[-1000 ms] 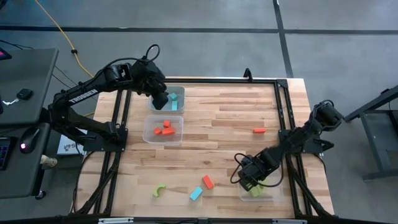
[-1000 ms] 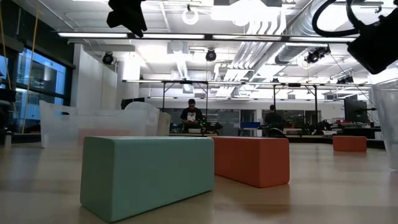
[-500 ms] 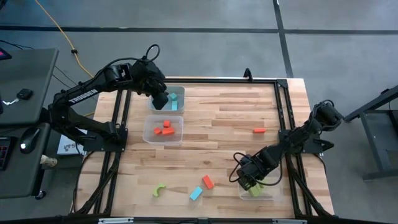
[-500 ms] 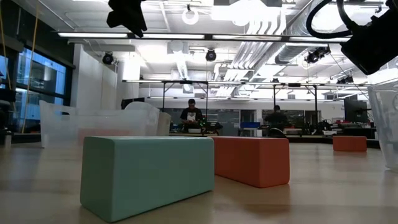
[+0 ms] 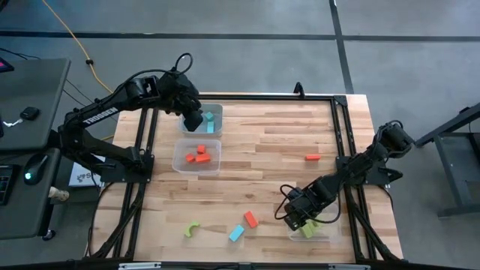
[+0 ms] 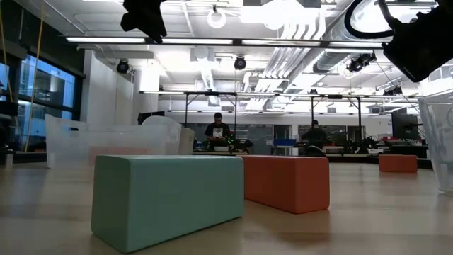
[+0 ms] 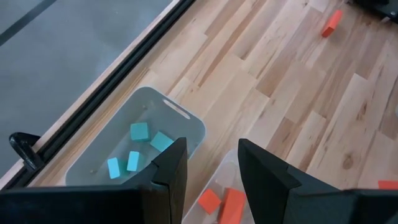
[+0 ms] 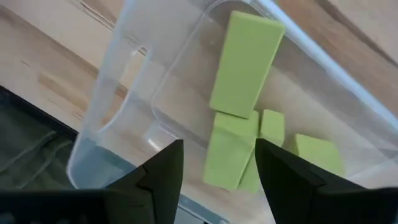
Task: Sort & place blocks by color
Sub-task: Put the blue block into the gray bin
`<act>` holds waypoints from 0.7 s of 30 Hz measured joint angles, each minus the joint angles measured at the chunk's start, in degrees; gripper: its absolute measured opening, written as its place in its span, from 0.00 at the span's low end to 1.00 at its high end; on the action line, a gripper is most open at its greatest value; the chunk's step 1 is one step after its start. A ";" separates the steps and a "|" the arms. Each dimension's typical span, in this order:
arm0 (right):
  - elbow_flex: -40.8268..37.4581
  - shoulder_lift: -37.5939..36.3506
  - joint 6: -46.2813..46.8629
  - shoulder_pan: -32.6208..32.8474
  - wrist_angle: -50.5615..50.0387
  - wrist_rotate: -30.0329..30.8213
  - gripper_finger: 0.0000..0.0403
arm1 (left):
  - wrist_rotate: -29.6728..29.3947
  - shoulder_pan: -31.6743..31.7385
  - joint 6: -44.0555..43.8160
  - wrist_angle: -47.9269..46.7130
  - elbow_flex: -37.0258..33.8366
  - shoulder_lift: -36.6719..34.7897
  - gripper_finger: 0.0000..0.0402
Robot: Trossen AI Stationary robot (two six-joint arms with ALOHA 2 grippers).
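Over the last second the right claw (image 5: 298, 218) has spread its fingers, now empty above the clear bin (image 8: 124, 93) of green blocks (image 8: 245, 62), and has drifted slightly away from it toward the middle of the surface (image 5: 270, 150).

Grey concrete floor (image 5: 247, 45) surrounds the wooden table (image 5: 262, 150); beyond, white ceiling ducts (image 6: 297, 28) and strip lights.

A cyan block (image 6: 168, 200) sits just beside an orange block (image 6: 287, 182) on the table (image 6: 368, 227).
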 joint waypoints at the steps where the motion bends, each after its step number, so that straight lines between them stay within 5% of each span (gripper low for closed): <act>1: 0.00 -0.06 0.40 0.00 0.10 -0.09 0.47 | 0.00 0.00 0.00 -0.02 0.00 0.00 0.29; 15: 0.02 -9.41 7.39 -0.24 -5.57 10.71 0.47 | -3.39 0.00 -2.22 -0.64 0.00 -0.02 0.51; 21: 0.02 -14.83 8.72 -2.45 -9.81 17.91 0.47 | 1.52 -0.03 -3.02 -0.77 0.00 -0.02 0.54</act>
